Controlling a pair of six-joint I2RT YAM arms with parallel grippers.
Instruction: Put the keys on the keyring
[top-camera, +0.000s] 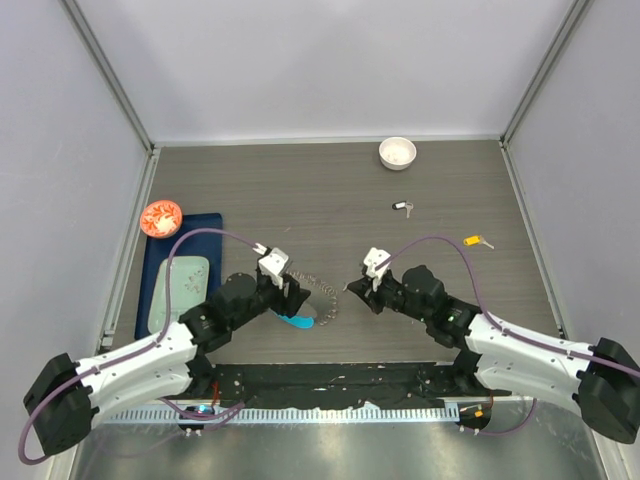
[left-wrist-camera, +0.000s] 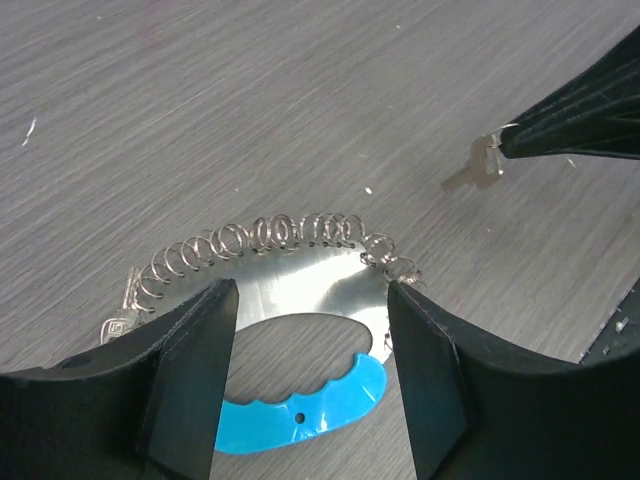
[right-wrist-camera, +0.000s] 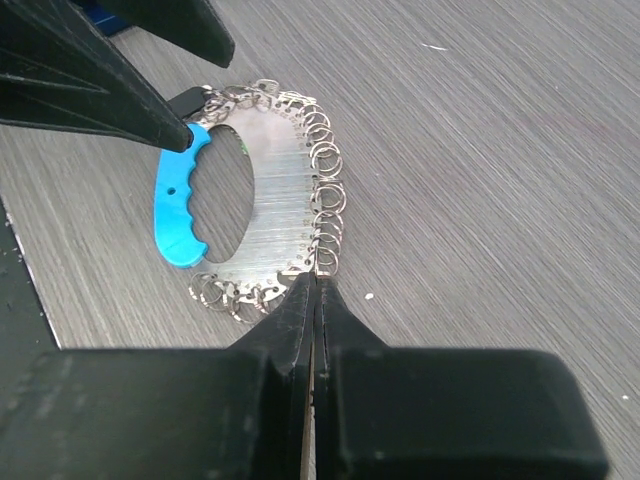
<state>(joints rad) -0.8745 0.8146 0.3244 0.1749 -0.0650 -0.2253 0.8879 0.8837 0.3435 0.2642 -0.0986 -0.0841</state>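
Note:
The keyring (top-camera: 318, 297) lies flat on the table between the arms: a silver plate edged with small wire rings (left-wrist-camera: 270, 235) and a blue plastic segment (left-wrist-camera: 305, 412). It also shows in the right wrist view (right-wrist-camera: 272, 190). My left gripper (left-wrist-camera: 312, 296) is open, its fingers (left-wrist-camera: 190, 380) in the air above the keyring. One silver key (left-wrist-camera: 118, 325) hangs at the ring's left edge. My right gripper (right-wrist-camera: 318, 280) is shut on a small silver key (left-wrist-camera: 487, 163), held in the air to the right of the ring. A black-tagged key (top-camera: 402, 207) and a yellow-tagged key (top-camera: 478, 241) lie far right.
A small white bowl (top-camera: 397, 152) stands at the back right. A blue mat (top-camera: 180, 275) with a red-orange dish (top-camera: 160, 217) lies at the left. Grey walls close in the table on three sides.

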